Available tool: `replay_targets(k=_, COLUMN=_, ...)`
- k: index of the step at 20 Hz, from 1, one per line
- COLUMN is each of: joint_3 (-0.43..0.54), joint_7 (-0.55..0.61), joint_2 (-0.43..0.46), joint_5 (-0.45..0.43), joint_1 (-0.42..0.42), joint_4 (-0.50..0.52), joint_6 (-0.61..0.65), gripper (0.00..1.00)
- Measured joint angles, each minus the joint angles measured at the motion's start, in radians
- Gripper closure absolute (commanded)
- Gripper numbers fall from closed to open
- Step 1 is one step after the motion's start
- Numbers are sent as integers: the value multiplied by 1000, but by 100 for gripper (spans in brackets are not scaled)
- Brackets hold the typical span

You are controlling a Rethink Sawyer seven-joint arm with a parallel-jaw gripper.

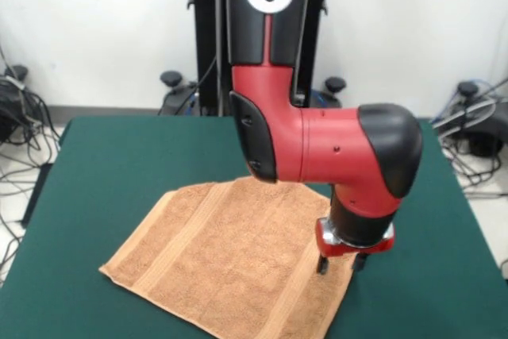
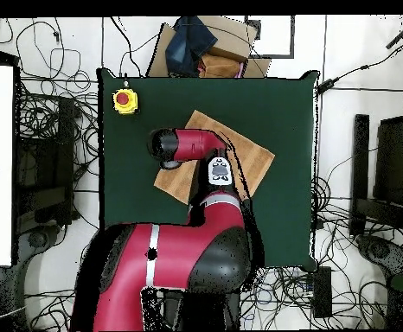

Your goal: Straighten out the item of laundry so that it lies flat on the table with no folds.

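Note:
The item of laundry (image 1: 230,260) is an orange-tan towel spread at an angle on the green table (image 1: 119,156), near its front edge. Its surface looks mostly flat, with a stripe band along the left end and another near the right end. The far corner is hidden behind the red arm. My gripper (image 1: 341,263) hangs just above the towel's right end, by the right stripe band, open, with nothing between its fingers. In the overhead view the towel (image 2: 246,160) shows partly from under the arm, whose black wrist hides the gripper.
A yellow box with a red button (image 2: 124,101) stands on a table corner (image 2: 283,216). A cardboard box with dark cloth (image 2: 201,43) lies beyond the table edge. Cables and stands crowd the floor around the table.

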Motion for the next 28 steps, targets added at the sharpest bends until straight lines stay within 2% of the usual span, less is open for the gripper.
replay_targets(k=6, joint_3=1, joint_7=0, joint_2=2, joint_5=0, joint_1=12, joint_4=-9, joint_6=2, gripper=0)
replay_targets(k=14, joint_3=2, joint_7=0, joint_2=59, joint_5=0, joint_1=61, joint_4=-119, joint_6=34, gripper=0)
replay_targets(k=22, joint_3=2, joint_7=0, joint_2=82, joint_5=0, joint_1=68, joint_4=-185, joint_6=119, gripper=0)
replay_targets(k=28, joint_3=14, joint_7=0, joint_2=67, joint_5=9, joint_1=67, joint_4=-158, joint_6=120, gripper=0)
